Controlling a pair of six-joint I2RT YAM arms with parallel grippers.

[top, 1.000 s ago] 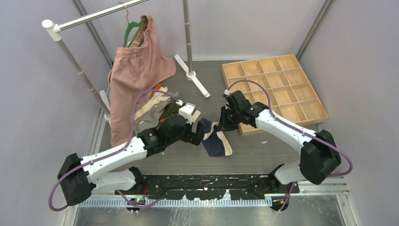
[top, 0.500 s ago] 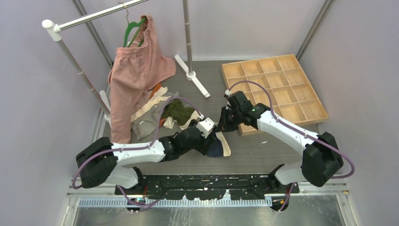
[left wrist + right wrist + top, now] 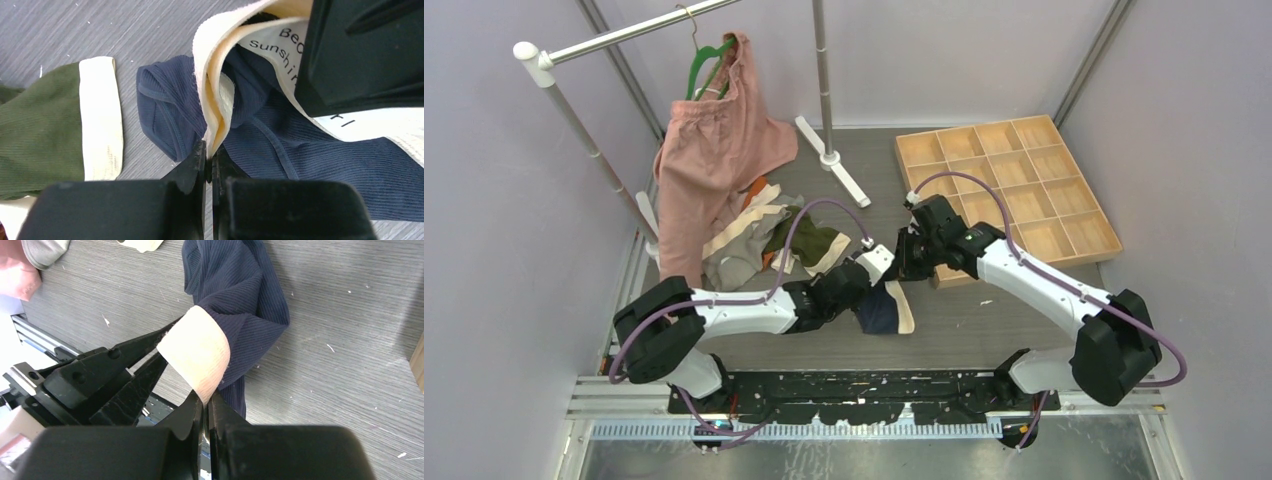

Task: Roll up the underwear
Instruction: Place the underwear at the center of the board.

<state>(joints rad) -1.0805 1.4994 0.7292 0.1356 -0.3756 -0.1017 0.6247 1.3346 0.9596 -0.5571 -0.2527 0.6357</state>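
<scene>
navy underwear (image 3: 882,310) at mid-desk (image 3: 994,325), near the front edge, partly lifted and bunched between both arms. left pincer (image 3: 208,159) clamped on a fold of its cream waistband (image 3: 212,100), fingers pressed together with only the fabric edge between them. right pincer (image 3: 205,409) likewise clamped on the waistband, at a cream loop, with ribbed navy cloth twisting off behind it down to the desk. both pincers close together over the garment, almost meeting. printed lettering on the inside of the band, partly hidden behind the black bulk of the right pincer in the left wrist view. just beside the navy pair, toward the left: olive green underwear (image 3: 40,135) flat on the desk, its own cream band turned toward the navy one, a strip of bare desk between them. farther left, a loose pile of more underwear (image 3: 744,250) in grey, orange and cream. behind that pile, a large pink garment (image 3: 714,160) on a green hanger (image 3: 707,62), hung from a clothes rail (image 3: 624,35). at the right rear of the desk, a wooden tray (image 3: 1027,200) of square compartments, the right arm reaching across its near corner.
</scene>
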